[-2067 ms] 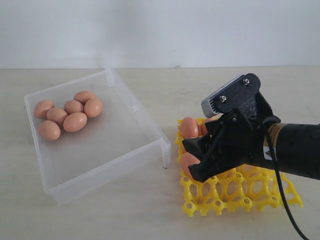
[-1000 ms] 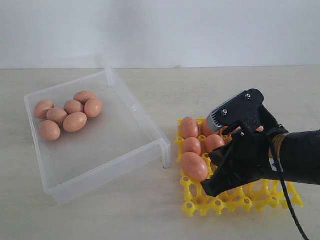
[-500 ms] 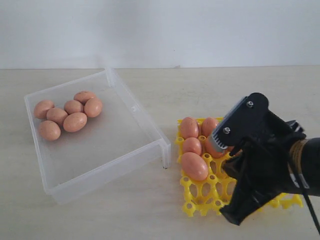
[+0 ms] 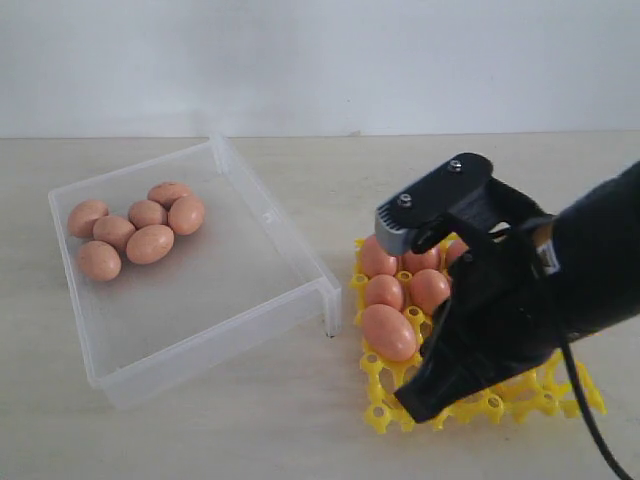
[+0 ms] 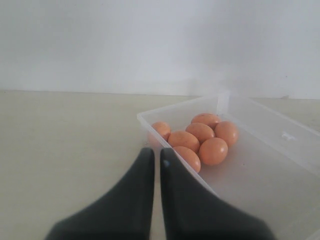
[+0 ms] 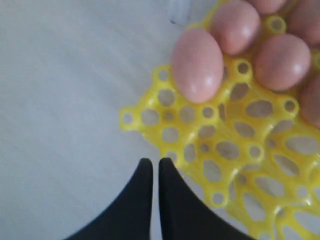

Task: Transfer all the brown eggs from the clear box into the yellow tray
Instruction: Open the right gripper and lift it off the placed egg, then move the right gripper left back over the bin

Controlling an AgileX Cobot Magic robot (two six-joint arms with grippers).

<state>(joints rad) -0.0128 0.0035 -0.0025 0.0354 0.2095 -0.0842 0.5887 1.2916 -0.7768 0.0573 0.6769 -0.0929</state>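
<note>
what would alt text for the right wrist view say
The right gripper, shut and empty, hangs at the edge of the yellow tray on a pale table. Several brown eggs fill cells farther in, while the cells nearest the gripper are empty.

My right gripper (image 4: pixel 418 400) hangs over the front cells of the yellow tray (image 4: pixel 378 415). The clear box (image 4: pixel 215 345) is open above, with low walls around its brown eggs (image 4: pixel 150 243).
</note>
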